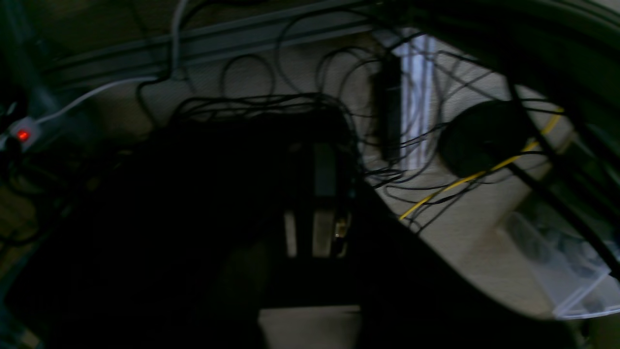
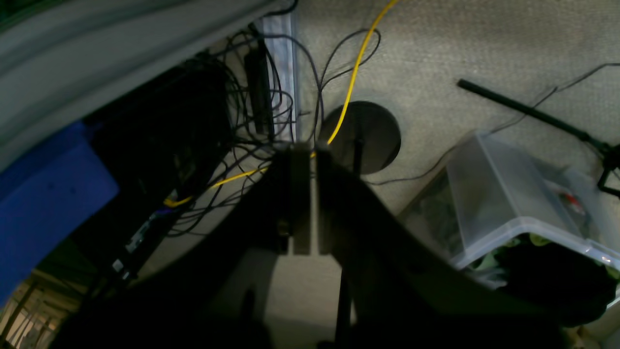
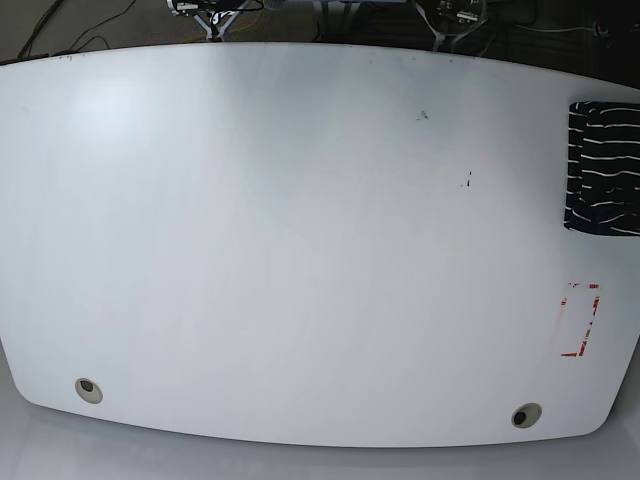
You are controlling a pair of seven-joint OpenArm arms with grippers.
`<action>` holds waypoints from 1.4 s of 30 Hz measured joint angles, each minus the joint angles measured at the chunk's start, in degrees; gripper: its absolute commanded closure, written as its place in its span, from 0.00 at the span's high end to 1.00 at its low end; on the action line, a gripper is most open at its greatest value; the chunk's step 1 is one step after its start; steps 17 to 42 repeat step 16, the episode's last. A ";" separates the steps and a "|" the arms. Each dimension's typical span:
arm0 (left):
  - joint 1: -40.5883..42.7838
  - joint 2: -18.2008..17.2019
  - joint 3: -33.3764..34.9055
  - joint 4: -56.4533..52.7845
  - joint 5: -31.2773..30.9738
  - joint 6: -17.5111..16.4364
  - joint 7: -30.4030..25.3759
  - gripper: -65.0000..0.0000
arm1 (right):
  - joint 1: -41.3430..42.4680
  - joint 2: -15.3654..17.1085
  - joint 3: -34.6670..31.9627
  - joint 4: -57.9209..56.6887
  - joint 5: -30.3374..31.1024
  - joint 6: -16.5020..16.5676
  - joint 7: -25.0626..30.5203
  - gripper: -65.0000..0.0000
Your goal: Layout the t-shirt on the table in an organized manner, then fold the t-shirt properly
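Observation:
The t-shirt [image 3: 603, 168], black with thin white stripes, lies folded into a compact rectangle at the right edge of the white table [image 3: 300, 250], partly cut off by the frame. Both arms are pulled back beyond the table's far edge; only bits of them show at the top of the base view. My left gripper [image 1: 312, 194] is dark, with its fingers close together and nothing between them. My right gripper [image 2: 306, 165] has its fingers almost touching and is empty. Both wrist views look down at the floor, and the t-shirt is not in them.
A red-marked rectangle [image 3: 579, 320] is at the table's right front. Two round grommets [image 3: 88, 389] [image 3: 525, 415] sit near the front edge. Cables, a yellow wire [image 2: 351, 72] and a clear plastic bin [image 2: 513, 203] lie on the floor behind the table.

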State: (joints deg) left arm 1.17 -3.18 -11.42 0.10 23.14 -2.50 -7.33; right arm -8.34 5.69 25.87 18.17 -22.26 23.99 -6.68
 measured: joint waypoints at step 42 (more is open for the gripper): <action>0.57 0.04 0.00 -0.04 -0.02 -0.04 0.02 0.03 | -0.02 0.00 0.00 -0.24 -0.02 0.00 -0.42 0.04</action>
